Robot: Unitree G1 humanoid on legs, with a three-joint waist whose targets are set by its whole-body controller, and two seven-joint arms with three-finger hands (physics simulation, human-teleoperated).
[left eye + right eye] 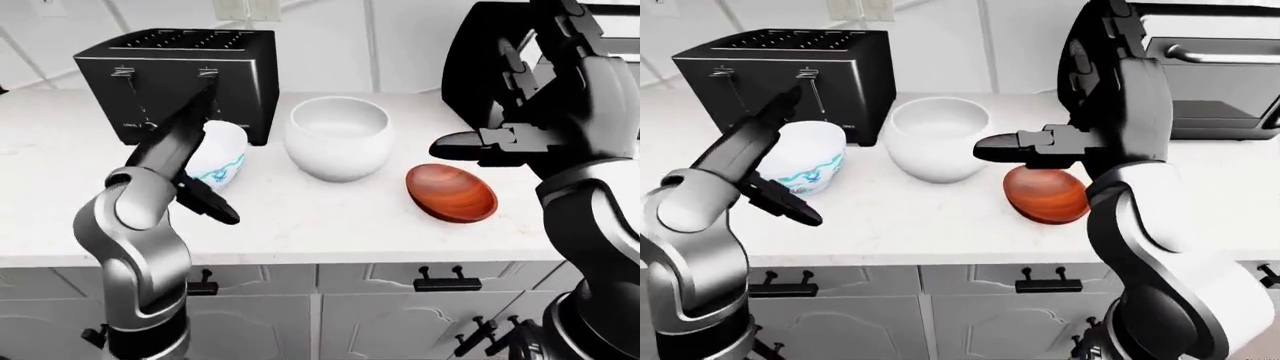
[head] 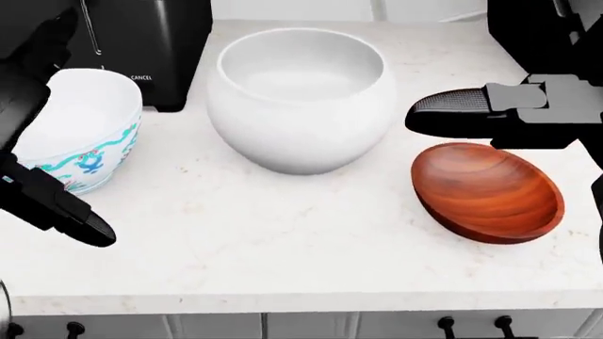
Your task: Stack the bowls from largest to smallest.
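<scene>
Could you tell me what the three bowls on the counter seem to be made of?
Brown bowl: apparently wood, reddish with grain bands and a slight sheen. White bowl: likely glazed ceramic, plain and smooth. Patterned bowl: probably ceramic too, white with painted teal motifs.

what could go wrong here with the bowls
The wooden bowl sits tilted near the counter's edge, under the open right hand; a clumsy grab might push it off. The patterned bowl stands close against the toaster, leaving the left hand little room. The white bowl is round-sided and may slip from three fingers.
</scene>
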